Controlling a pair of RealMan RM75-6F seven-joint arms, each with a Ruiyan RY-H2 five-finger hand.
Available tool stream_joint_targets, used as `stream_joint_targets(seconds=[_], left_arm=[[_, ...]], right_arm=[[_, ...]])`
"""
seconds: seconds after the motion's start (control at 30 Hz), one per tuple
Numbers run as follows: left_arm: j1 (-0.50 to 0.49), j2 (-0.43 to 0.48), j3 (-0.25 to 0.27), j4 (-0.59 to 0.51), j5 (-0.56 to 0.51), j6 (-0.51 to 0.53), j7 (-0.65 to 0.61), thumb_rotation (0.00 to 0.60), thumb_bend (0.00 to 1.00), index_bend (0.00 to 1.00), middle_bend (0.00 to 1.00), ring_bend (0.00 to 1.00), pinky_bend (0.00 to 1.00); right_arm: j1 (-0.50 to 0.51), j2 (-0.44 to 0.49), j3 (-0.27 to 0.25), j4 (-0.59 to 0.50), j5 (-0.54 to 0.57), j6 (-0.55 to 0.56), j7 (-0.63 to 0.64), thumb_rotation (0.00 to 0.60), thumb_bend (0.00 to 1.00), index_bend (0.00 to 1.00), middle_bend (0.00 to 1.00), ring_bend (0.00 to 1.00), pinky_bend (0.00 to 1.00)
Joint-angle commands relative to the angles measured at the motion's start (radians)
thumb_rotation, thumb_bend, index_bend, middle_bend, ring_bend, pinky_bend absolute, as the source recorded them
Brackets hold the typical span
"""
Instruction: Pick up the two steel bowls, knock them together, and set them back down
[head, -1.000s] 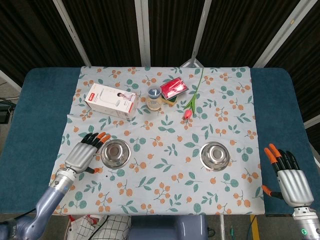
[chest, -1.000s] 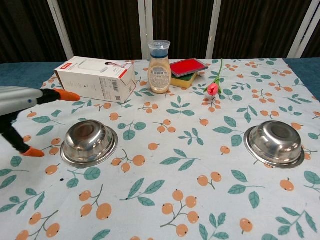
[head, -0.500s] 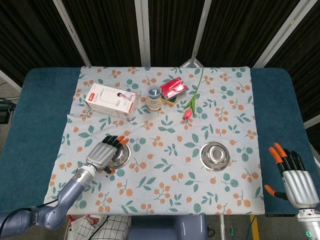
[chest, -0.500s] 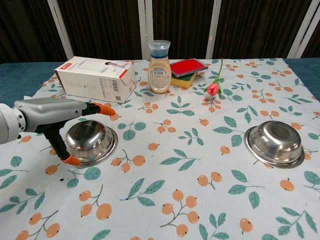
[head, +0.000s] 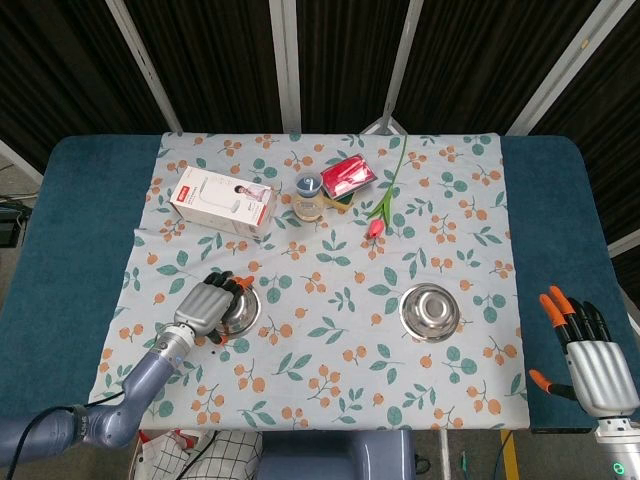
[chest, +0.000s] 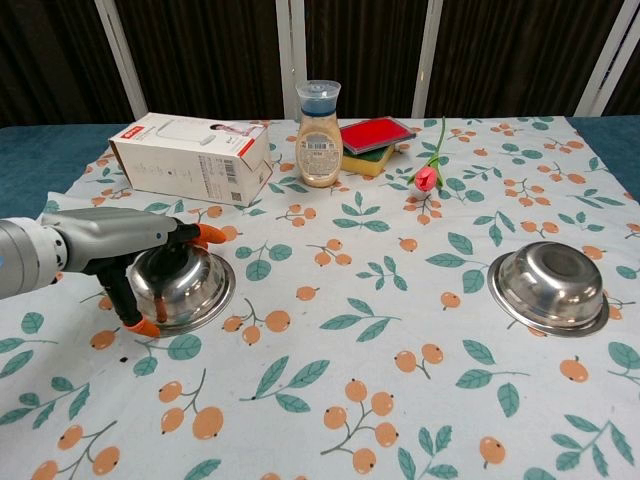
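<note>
Your left hand (chest: 120, 245) lies over the left steel bowl (chest: 185, 288), fingers draped across its far rim and thumb down at its near edge; whether it truly grips the bowl you cannot tell from either view. The bowl sits on the floral tablecloth (chest: 330, 400) on your left side. The right steel bowl (chest: 552, 285) sits on the cloth well apart, untouched. Your right hand (head: 590, 360) hovers off the cloth's right edge over the blue table (head: 70, 230), fingers spread and holding nothing.

Behind the left bowl lies a white and red box (chest: 190, 157) on its side. Toward the middle stands a bottle with a blue cap (chest: 319, 122), just beside a red pad (chest: 375, 138) on a yellow and green sponge. A red tulip (chest: 427, 178) lies nearby, its stem pointing away from you.
</note>
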Motion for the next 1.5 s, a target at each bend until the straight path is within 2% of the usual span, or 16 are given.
stream_joint_targets(seconds=[0.03, 0.13, 0.2, 0.43, 0.6, 0.7, 0.87, 1.03, 1.17, 1.5], left_arm=[[-0.017, -0.013, 0.004, 0.017, -0.017, -0.009, 0.003, 0.6, 0.13, 0.16, 0.3, 0.21, 0.32], [-0.021, -0.02, 0.008, 0.019, -0.005, 0.008, -0.012, 0.6, 0.16, 0.26, 0.43, 0.32, 0.42], [-0.021, -0.02, 0.01, 0.016, 0.005, 0.018, -0.023, 0.6, 0.18, 0.29, 0.48, 0.36, 0.46], [-0.018, -0.028, 0.016, 0.029, 0.033, 0.068, -0.042, 0.6, 0.24, 0.36, 0.55, 0.41, 0.53], [0.017, 0.002, 0.012, -0.001, 0.174, 0.122, -0.168, 0.6, 0.24, 0.35, 0.54, 0.41, 0.54], [0.049, 0.064, 0.009, -0.048, 0.297, 0.187, -0.26, 0.6, 0.24, 0.34, 0.54, 0.41, 0.54], [0.079, 0.168, 0.0, -0.123, 0.381, 0.232, -0.352, 0.6, 0.24, 0.34, 0.53, 0.41, 0.54], [0.111, 0.227, -0.014, -0.16, 0.421, 0.299, -0.374, 0.6, 0.24, 0.32, 0.51, 0.39, 0.53], [0.126, 0.26, -0.013, -0.176, 0.415, 0.305, -0.389, 0.6, 0.24, 0.32, 0.5, 0.39, 0.53], [0.138, 0.276, -0.014, -0.143, 0.397, 0.287, -0.41, 0.6, 0.24, 0.32, 0.5, 0.39, 0.53]], right_arm=[[-0.001, 0.002, -0.001, -0.001, -0.002, 0.002, 0.003, 0.6, 0.16, 0.0, 0.0, 0.0, 0.0], [-0.002, 0.004, 0.0, -0.001, 0.0, 0.003, 0.007, 0.6, 0.16, 0.0, 0.0, 0.0, 0.0], [-0.002, 0.004, 0.001, 0.001, 0.002, 0.003, 0.008, 0.6, 0.16, 0.0, 0.0, 0.0, 0.0], [-0.002, 0.005, 0.002, 0.002, 0.005, -0.001, 0.01, 0.6, 0.16, 0.0, 0.0, 0.0, 0.0], [0.007, -0.007, 0.005, 0.011, 0.012, -0.018, -0.005, 0.6, 0.16, 0.0, 0.0, 0.0, 0.0], [0.041, -0.026, 0.005, 0.018, 0.024, -0.085, -0.017, 0.6, 0.16, 0.0, 0.0, 0.0, 0.0], [0.115, -0.059, 0.015, 0.016, 0.028, -0.198, -0.039, 0.6, 0.16, 0.0, 0.0, 0.0, 0.0], [0.208, -0.087, 0.01, -0.007, 0.006, -0.336, -0.036, 0.6, 0.16, 0.0, 0.0, 0.0, 0.0], [0.284, -0.122, 0.028, -0.016, 0.03, -0.445, -0.049, 0.6, 0.16, 0.0, 0.0, 0.0, 0.0], [0.401, -0.209, 0.074, 0.021, 0.149, -0.592, -0.122, 0.6, 0.16, 0.0, 0.0, 0.0, 0.0]])
